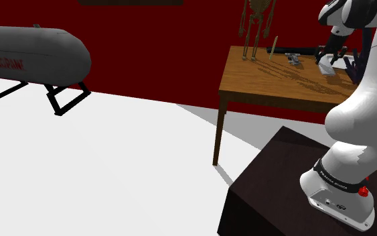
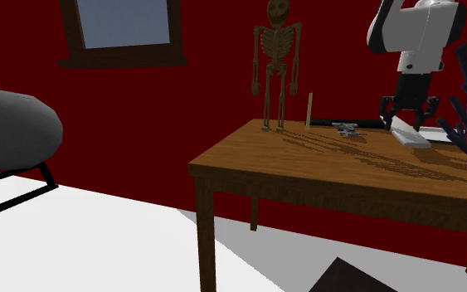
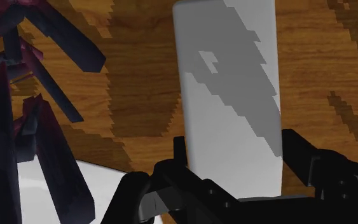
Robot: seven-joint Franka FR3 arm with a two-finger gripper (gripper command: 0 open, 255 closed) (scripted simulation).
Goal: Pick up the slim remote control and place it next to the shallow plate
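With the gripper [image 3: 234, 147] closed on the pale grey remote [image 3: 228, 76], tilted up off the table [image 3: 145, 95], it should stay closed on the remote's long edges while lifting.

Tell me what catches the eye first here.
A skeleton figure stands at the wooden table's far edge against the dark red wall. A big grey capsule-shaped tank on black legs sits at the shoulder view's left, and the gripper holds a white slim remote.
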